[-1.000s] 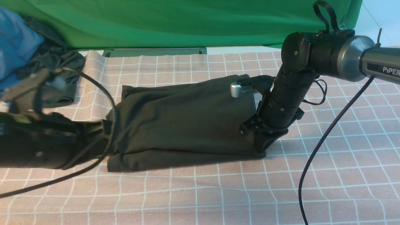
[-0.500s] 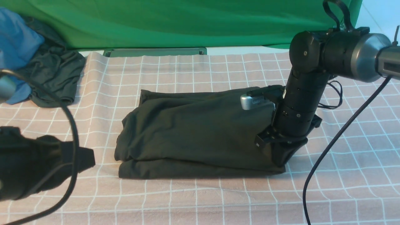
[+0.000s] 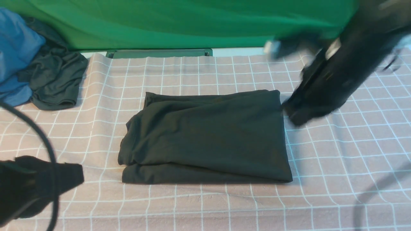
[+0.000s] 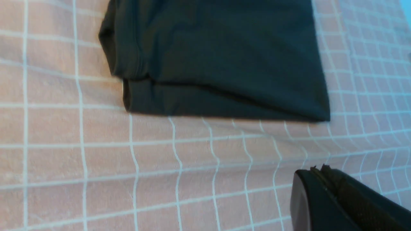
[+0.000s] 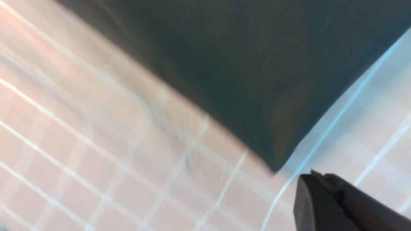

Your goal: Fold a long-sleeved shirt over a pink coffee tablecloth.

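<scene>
Long-sleeved shirt (image 3: 205, 136) lies folded, untouched; left gripper (image 4: 316, 171) and right gripper (image 5: 316, 178) pressed together, empty.

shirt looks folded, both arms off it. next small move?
Probably just retract both arms and stop. The long-sleeved shirt lies as a compact folded rectangle on the pink coffee tablecloth; the left tool and right tool are shut, empty and clear of it. Nothing visibly needs regrasping.
</scene>
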